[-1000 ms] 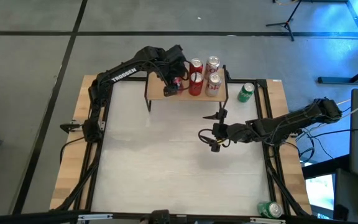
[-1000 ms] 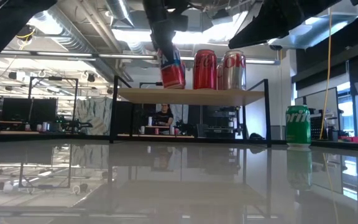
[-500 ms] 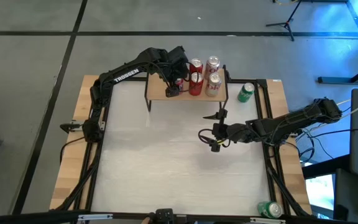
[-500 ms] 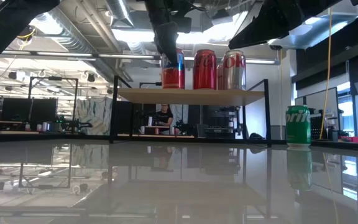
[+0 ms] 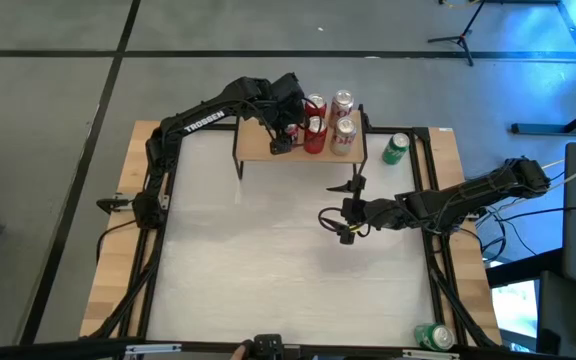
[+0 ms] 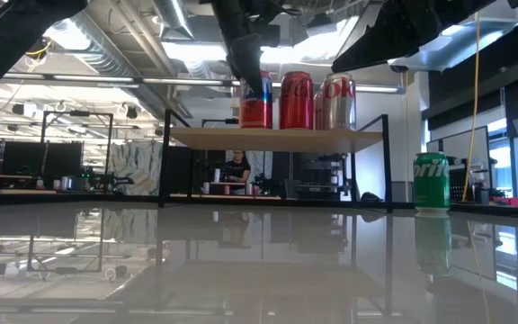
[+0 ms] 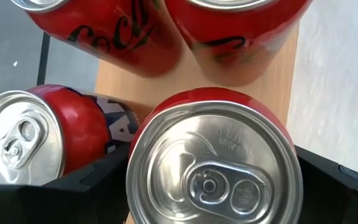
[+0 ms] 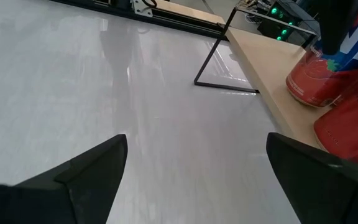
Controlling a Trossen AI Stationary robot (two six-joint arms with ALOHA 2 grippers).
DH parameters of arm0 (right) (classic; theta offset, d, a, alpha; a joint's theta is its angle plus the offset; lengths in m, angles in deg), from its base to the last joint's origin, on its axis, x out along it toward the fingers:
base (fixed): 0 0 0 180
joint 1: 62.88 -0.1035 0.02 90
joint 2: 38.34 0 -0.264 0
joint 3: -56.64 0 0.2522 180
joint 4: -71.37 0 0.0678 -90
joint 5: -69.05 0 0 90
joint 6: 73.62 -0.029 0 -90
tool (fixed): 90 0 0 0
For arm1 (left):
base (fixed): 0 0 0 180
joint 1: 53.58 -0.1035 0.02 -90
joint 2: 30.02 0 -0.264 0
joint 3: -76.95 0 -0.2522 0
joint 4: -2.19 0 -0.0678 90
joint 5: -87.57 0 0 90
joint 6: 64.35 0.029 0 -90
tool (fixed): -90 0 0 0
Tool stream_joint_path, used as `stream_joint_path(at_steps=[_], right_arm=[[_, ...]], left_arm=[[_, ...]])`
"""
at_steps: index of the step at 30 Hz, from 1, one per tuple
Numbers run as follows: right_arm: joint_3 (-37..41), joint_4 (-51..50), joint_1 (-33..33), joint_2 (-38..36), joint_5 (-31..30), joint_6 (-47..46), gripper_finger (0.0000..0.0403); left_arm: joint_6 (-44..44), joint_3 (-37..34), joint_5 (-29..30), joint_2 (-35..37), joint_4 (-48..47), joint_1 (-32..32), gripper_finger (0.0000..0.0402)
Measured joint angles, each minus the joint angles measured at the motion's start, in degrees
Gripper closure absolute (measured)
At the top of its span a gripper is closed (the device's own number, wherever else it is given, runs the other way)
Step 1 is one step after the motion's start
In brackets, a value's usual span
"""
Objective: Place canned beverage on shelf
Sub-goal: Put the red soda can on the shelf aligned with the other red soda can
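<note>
Red can (image 7: 213, 162) stands upright on shelf (image 5: 268, 150), left gripper (image 5: 286, 133) clamped round it, not released; right gripper (image 5: 334, 225) idle, jaws open; two green cans (image 5: 396, 148) left on table

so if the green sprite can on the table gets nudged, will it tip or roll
The Sprite can stands upright on the glossy tabletop, so a low nudge probably slides it. A push near its top could tip it, since it is tall and narrow. Once on its side, it would likely roll.

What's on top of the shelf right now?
The shelf carries six cans: two red cola cans, two silver cans and two red-and-blue cans, one between the left tool's fingers. That arm hides part of the board.
</note>
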Motion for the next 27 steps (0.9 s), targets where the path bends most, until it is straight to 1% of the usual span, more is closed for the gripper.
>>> stream_joint_path(at_steps=[18,25,27], right_arm=[[0.0,0.0,0.0,0.0,0.0,0.0,0.0022],[-0.01,0.0,0.0,0.0,0.0,0.0,0.0022],[-0.02,0.0,0.0,0.0,0.0,0.0,0.0022]], left_arm=[[0.0,0.0,0.0,0.0,1.56,0.08,0.0078],[-0.02,-0.02,-3.72,0.0,1.09,-0.2,0.0078],[0.0,-0.02,-3.82,-0.19,1.07,-0.18,0.0078]])
